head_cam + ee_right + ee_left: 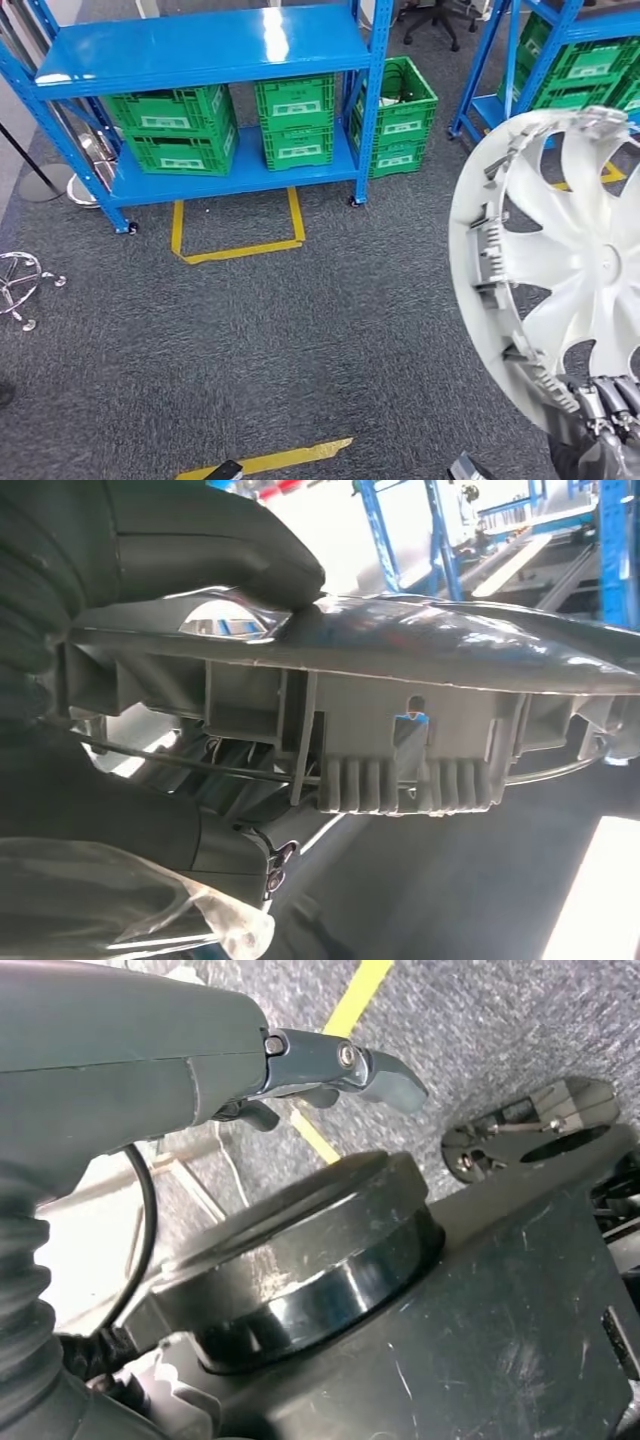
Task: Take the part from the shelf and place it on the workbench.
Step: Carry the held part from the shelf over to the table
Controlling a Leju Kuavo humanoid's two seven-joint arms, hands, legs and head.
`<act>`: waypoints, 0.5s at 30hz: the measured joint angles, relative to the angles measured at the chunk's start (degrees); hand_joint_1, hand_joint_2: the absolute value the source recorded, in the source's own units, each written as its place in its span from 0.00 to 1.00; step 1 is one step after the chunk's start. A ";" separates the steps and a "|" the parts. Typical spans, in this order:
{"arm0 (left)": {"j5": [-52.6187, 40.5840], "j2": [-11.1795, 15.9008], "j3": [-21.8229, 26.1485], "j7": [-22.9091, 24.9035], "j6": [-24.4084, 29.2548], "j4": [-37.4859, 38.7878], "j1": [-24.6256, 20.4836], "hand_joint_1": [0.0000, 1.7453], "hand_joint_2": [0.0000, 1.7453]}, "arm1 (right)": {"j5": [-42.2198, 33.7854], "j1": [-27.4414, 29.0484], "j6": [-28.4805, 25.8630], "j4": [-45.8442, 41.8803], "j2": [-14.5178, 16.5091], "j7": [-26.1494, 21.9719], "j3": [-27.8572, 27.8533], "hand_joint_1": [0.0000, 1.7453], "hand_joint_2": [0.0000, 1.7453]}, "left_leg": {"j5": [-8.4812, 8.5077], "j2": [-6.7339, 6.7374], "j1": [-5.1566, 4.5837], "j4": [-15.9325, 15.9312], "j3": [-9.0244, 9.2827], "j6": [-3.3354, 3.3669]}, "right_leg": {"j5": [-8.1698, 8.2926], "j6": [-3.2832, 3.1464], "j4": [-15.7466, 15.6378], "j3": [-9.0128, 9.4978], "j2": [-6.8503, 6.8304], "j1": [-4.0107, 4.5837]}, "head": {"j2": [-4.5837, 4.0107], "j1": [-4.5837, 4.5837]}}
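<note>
The part is a white round wheel cover with fan-like spokes and clips along its rim. It stands upright at the right of the head view, above the carpet. My right hand grips its lower rim from below. In the right wrist view the rim of the wheel cover runs edge-on across the picture, and my right hand's thumb presses on its face. My left hand hangs over the carpet with a finger stretched out and nothing in it.
A blue shelf stands ahead with green crates on its lower board. A second blue shelf with crates is at the far right. Yellow tape marks the grey carpet. A chrome chair base lies at the left.
</note>
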 joint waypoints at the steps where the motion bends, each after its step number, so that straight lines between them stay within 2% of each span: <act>1: -0.10 -0.03 0.00 0.00 -0.01 0.00 0.04 0.00 1.00 | 0.02 0.11 0.00 -0.08 0.05 -0.61 0.01 1.00 1.00 | 0.07 0.78 -0.10 -0.06 0.01 0.24 | -1.68 0.12 3.38 -1.65 -1.57 0.07 | 0.00 0.10; 3: -0.23 -0.02 0.00 0.01 -0.01 0.00 0.07 0.00 1.00 | 0.04 0.26 0.00 -0.18 0.22 -1.52 0.03 1.00 1.00 | 0.02 2.36 -0.27 -0.07 -0.05 0.44 | -4.65 0.44 10.83 -4.99 -2.75 0.04 | 0.00 0.23; 4: -0.31 0.00 0.00 0.02 -0.01 0.00 0.07 0.00 1.00 | 0.04 0.41 0.00 -0.22 0.32 -1.83 0.03 1.00 1.00 | -0.02 3.17 -0.32 -0.06 -0.03 0.47 | -5.00 0.56 12.72 -5.72 -2.92 0.01 | 0.00 0.21; 5: -0.42 0.01 0.00 0.03 -0.01 0.00 0.05 0.00 1.00 | 0.04 0.59 0.00 -0.28 0.44 -2.10 0.03 1.00 1.00 | -0.08 3.90 -0.35 -0.05 0.01 0.46 | -4.31 0.63 12.27 -5.29 -3.12 0.00 | 0.00 0.22; 6: -0.53 0.02 0.00 0.04 -0.01 0.00 0.03 0.00 1.00 | 0.04 0.81 0.00 -0.40 0.52 -2.34 0.03 1.00 1.00 | -0.16 4.55 -0.35 -0.03 0.09 0.40 | -2.82 0.65 9.68 -3.72 -3.47 -0.01 | 0.00 0.22; 8: -0.80 0.03 0.00 0.04 -0.07 0.00 -0.01 0.00 1.00 | 0.05 1.13 0.00 -0.86 0.69 -2.75 0.02 1.00 1.00 | -0.46 5.65 -0.48 0.13 0.32 0.05 | -0.09 0.55 1.50 1.14 -5.41 0.18 | 0.00 0.24; 9: -0.92 0.05 0.01 0.04 -0.10 0.00 -0.01 0.00 1.00 | 0.04 1.24 0.00 -1.17 0.78 -2.93 0.01 1.00 1.00 | -0.64 6.08 -0.62 0.31 0.38 -0.19 | 0.54 0.24 -1.45 2.90 -6.15 0.31 | 0.00 0.20; 10: -1.07 0.06 0.01 0.04 -0.14 0.00 -0.02 0.00 1.00 | 0.02 1.38 0.00 -1.49 0.93 -3.09 -0.07 1.00 1.00 | -0.79 6.48 -0.76 0.47 0.44 -0.41 | 0.62 -0.11 -3.10 3.87 -6.61 0.46 | 0.00 0.17; 13: -1.58 0.01 0.02 0.04 -0.16 -0.01 -0.18 0.00 1.00 | 0.02 2.18 0.00 -2.50 1.35 -3.58 -0.53 1.00 1.00 | -1.22 7.35 -0.82 0.69 0.73 -1.02 | 0.58 -1.31 -3.39 3.87 -5.33 0.52 | 0.00 0.17; 15: -1.84 -0.07 0.03 0.03 -0.16 -0.02 -0.25 0.00 1.00 | 0.00 2.63 0.00 -3.19 1.69 -3.82 -0.79 1.00 1.00 | -3.13 5.73 -0.62 2.99 -0.01 -1.61 | 0.76 -2.01 -3.57 3.92 -4.36 0.30 | 0.00 -0.02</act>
